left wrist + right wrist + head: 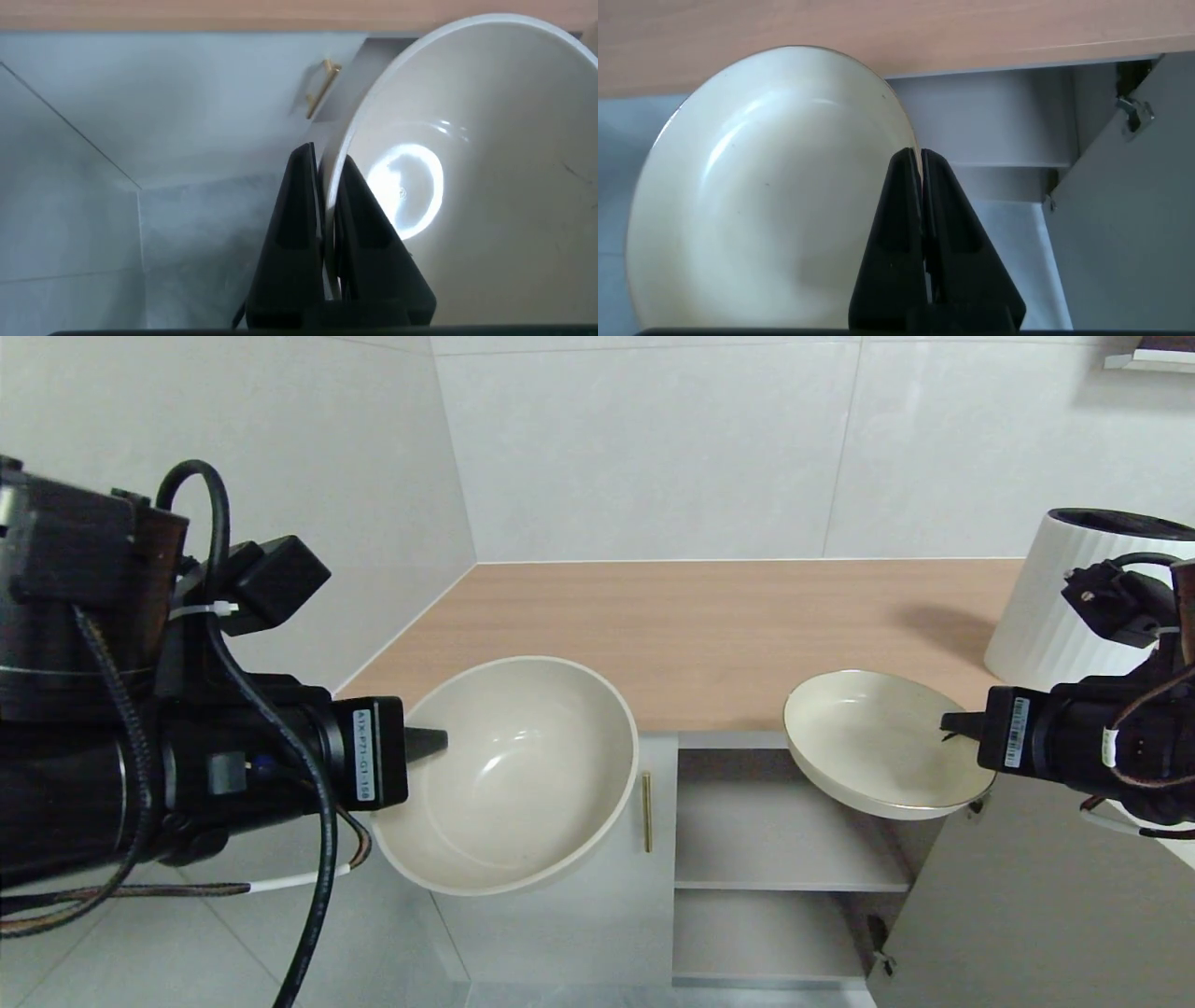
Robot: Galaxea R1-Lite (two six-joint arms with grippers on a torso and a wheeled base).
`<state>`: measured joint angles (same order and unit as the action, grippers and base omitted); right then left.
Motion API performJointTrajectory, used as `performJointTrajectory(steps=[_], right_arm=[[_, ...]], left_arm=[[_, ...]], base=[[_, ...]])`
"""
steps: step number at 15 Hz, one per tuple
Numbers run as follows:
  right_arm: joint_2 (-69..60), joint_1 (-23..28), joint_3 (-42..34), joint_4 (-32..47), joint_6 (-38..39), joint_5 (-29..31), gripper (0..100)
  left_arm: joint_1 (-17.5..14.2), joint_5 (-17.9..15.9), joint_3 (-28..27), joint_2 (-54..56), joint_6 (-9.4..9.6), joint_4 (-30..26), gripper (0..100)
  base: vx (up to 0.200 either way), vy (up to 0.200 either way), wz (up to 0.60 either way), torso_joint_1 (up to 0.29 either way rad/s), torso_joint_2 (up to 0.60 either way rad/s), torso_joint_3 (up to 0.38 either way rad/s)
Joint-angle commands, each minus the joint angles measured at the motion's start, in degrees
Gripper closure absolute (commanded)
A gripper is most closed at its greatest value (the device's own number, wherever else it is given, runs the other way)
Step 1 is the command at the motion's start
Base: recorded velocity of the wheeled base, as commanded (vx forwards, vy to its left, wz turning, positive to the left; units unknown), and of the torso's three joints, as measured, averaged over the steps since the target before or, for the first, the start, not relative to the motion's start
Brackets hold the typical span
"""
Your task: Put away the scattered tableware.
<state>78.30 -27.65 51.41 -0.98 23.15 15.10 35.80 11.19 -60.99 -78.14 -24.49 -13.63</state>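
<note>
A deep cream bowl [513, 775] hangs in the air in front of the counter, tilted. My left gripper [428, 741] is shut on its rim; in the left wrist view the gripper [327, 173] pinches the bowl [467, 187] between both fingers. A shallower cream plate [873, 739] hangs at the right, in front of the open cabinet. My right gripper [954, 724] is shut on its rim, and the right wrist view shows that gripper [921, 177] clamped on the plate [766, 187] edge.
The wooden counter [700, 625] runs along the tiled wall. A white ribbed container [1074, 607] stands at its right end. Below, the cabinet [775, 859] stands with shelves showing, its door [1036, 905] swung out at the right. A closed door with a gold handle [646, 812] is at the left.
</note>
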Motion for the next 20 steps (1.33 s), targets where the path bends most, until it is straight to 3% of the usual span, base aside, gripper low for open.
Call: performJointTrajectory(steps=[1, 5, 20], right_arm=[[0.45, -0.04, 0.01, 0.01, -0.03, 0.10, 100], [1.24, -0.04, 0.01, 0.01, -0.03, 0.80, 100], [2.82, -0.04, 0.01, 0.01, -0.03, 1.33, 100]], left_arm=[[-0.03, 0.06, -0.01, -0.43, -0.03, 0.01, 100], [-0.12, 0.06, -0.01, -0.87, -0.03, 0.01, 100], [-0.03, 0.15, 0.08, -1.58, -0.03, 0.01, 100]], base=[[0.000, 0.000, 0.00, 0.000, 0.00, 0.000], [0.000, 0.000, 0.00, -0.057, 0.18, 0.114], [0.000, 0.000, 0.00, -0.088, 0.41, 0.312]])
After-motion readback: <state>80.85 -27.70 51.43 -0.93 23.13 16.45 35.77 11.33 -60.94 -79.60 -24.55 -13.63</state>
